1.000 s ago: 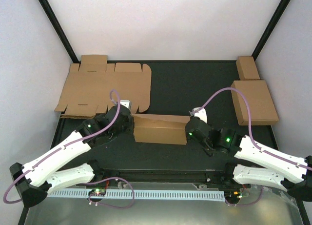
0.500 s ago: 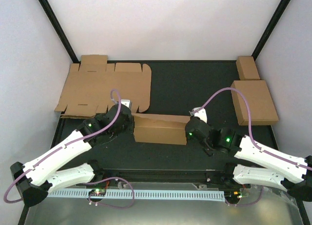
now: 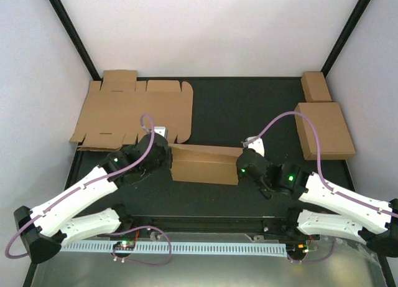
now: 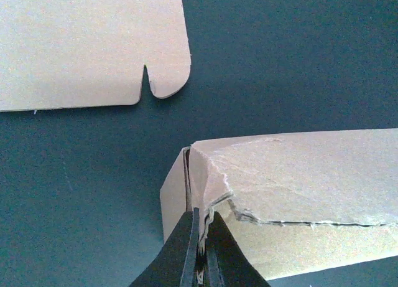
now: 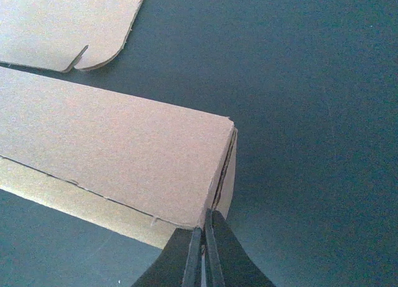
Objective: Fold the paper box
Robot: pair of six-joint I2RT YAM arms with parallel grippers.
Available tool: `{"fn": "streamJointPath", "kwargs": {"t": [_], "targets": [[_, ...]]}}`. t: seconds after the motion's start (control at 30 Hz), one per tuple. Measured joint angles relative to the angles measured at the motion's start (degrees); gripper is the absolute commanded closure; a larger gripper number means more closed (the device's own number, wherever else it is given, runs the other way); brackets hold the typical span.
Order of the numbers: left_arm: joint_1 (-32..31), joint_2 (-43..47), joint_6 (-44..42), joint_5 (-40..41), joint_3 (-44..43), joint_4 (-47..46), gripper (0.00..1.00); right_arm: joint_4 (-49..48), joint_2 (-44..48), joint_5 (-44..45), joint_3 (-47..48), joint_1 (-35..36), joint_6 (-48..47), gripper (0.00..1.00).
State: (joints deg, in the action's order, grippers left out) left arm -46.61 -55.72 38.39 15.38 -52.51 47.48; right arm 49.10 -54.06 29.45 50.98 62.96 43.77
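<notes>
Paper box (image 3: 204,164): long, partly folded brown cardboard, lying mid-table between the two arms. Surface: black table (image 3: 249,106), white walls around it; flat die-cut sheet (image 3: 134,109) at back left, two closed brown boxes (image 3: 323,130) at far right. Both arms reach inward, low. Left gripper (image 4: 200,237) pinches the box's left-end flap; right gripper (image 5: 204,237) pinches its right-end edge.

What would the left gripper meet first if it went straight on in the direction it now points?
The paper box itself: the left gripper is shut on its end flap, so it would push into that corner. Beyond lie dark table, then probably the flat cardboard sheet.
</notes>
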Motion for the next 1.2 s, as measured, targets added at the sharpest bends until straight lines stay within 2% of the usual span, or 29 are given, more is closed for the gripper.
{"fn": "streamJointPath", "kwargs": {"t": [0.43, 0.5, 0.73, 0.77, 1.03, 1.2], "targets": [[0.0, 2.19, 2.64, 0.09, 5.18, -6.49, 0.98, 0.11, 0.07, 0.04, -0.02, 0.0, 0.02, 0.98], [0.0, 2.19, 2.78, 0.09, 5.11, -6.49, 0.92, 0.11, 0.07, 0.04, 0.0, 0.0, 0.02, 0.98], [0.0, 2.71, 3.32, -0.44, 4.33, -3.54, 0.41, 1.07, 0.2, 0.39, -0.02, -0.02, 0.0, 0.98], [0.0, 3.45, 3.28, -0.59, 4.26, -2.69, 0.36, 1.16, 0.2, 0.48, -0.02, -0.02, 0.0, 0.98], [-0.33, 9.68, 1.77, -5.16, 4.22, 2.34, 0.15, 1.14, 0.2, 0.81, -0.02, -0.02, -0.24, 0.98], [-0.35, 15.21, 1.18, -5.6, 3.85, 4.24, 0.08, 1.14, 0.2, 0.83, -0.02, -0.02, -0.74, 0.98]]}}
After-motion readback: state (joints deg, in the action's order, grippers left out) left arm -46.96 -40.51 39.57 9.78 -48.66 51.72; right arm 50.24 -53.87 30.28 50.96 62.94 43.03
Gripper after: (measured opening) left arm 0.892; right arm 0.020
